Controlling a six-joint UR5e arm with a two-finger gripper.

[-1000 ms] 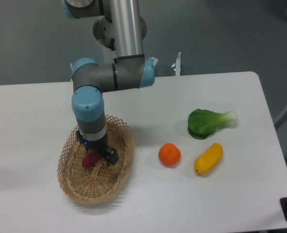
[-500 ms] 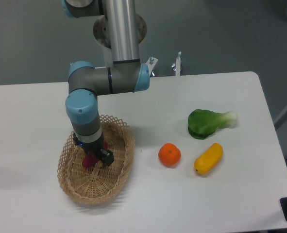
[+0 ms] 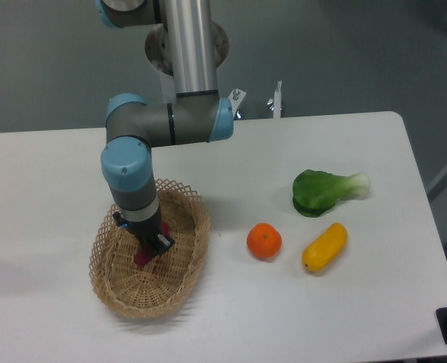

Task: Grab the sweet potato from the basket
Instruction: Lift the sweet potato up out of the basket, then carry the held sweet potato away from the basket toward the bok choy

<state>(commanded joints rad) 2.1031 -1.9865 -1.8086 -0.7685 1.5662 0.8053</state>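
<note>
Over the last second the gripper (image 3: 149, 246) dropped lower into the basket (image 3: 189, 265) and looks pinched around the sweet potato (image 3: 141, 258), now mostly hidden under it, so I'd guess the lift comes next.

Even, bright overhead light, soft faint shadows, slightly soft focus throughout.

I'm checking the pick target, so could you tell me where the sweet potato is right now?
The sweet potato lies inside the basket at the table's left, mostly hidden under the gripper lowered over it.
</note>
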